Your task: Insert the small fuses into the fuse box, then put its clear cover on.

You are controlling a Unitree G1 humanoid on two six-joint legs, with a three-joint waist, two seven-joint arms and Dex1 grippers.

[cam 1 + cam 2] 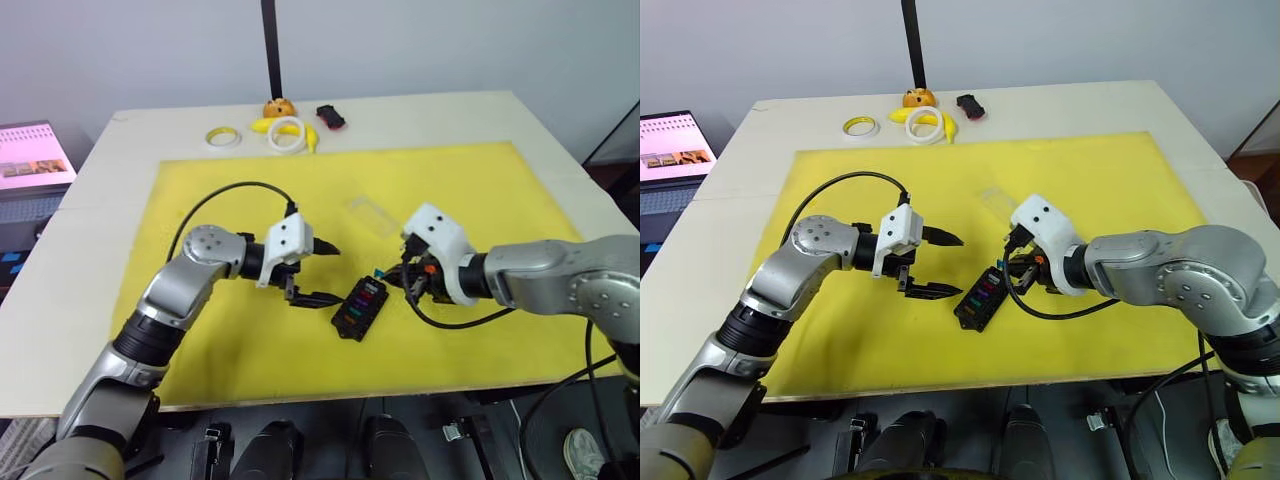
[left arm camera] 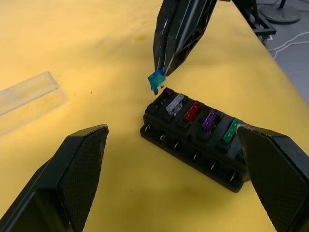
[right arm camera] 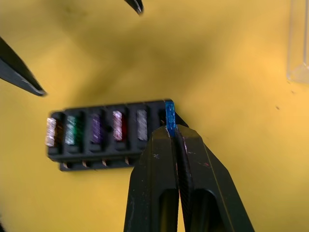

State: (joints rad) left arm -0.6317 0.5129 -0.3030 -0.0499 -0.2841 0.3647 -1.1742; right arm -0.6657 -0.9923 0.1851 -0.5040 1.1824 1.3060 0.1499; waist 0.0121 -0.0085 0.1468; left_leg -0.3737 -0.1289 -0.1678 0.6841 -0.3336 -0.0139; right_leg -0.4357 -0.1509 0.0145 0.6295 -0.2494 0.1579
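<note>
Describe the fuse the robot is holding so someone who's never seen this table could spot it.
On the yellow mat, find the black fuse box. Just above its empty end slot, the right gripper pinches a teal fuse, the one fuse not seated in the box.

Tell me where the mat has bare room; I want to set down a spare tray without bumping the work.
Bare: the mat's far left corner, and its far right beyond the cover. The near strip under the arms is bare too. Crowded: the middle, where the open left gripper and the right gripper, pinching a teal fuse, flank the fuse box.
</note>
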